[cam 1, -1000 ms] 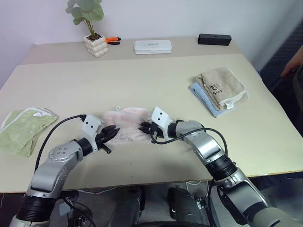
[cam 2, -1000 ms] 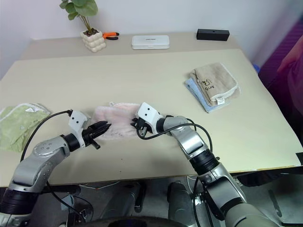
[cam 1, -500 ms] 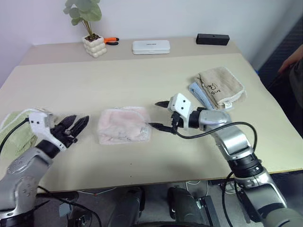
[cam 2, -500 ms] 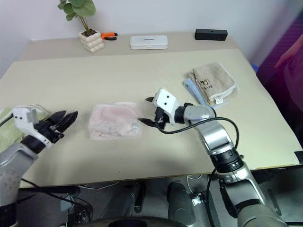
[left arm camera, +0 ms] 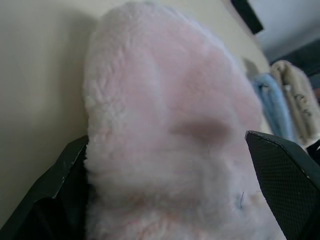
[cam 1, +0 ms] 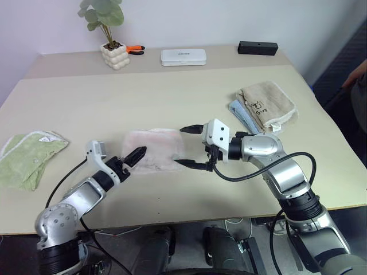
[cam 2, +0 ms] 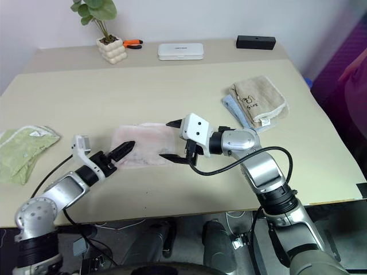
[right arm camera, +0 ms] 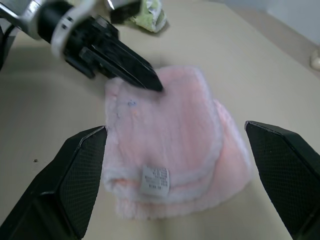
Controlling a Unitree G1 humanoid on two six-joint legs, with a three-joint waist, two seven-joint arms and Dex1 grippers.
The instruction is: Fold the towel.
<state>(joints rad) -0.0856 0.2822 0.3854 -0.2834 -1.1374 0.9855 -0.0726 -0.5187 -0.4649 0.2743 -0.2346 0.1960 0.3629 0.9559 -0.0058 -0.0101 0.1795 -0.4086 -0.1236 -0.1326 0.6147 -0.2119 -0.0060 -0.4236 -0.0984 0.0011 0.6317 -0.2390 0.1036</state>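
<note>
The pale pink fluffy terry towel (cam 1: 153,150) lies folded into a compact, roughly rectangular stack of several layers near the front middle of the table, flat, with a small white label showing on one folded edge.

A pale beige table (cam 1: 189,91) stands against a plain white wall (cam 1: 229,20).

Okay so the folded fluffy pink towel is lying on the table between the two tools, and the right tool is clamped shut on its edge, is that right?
Not quite. The folded fluffy pale pink towel does lie on the beige table between the two tools, but the right tool is open, its black fingers spread wide beside the towel's edge and holding nothing. The left eye view and the right wrist view show this.
</note>
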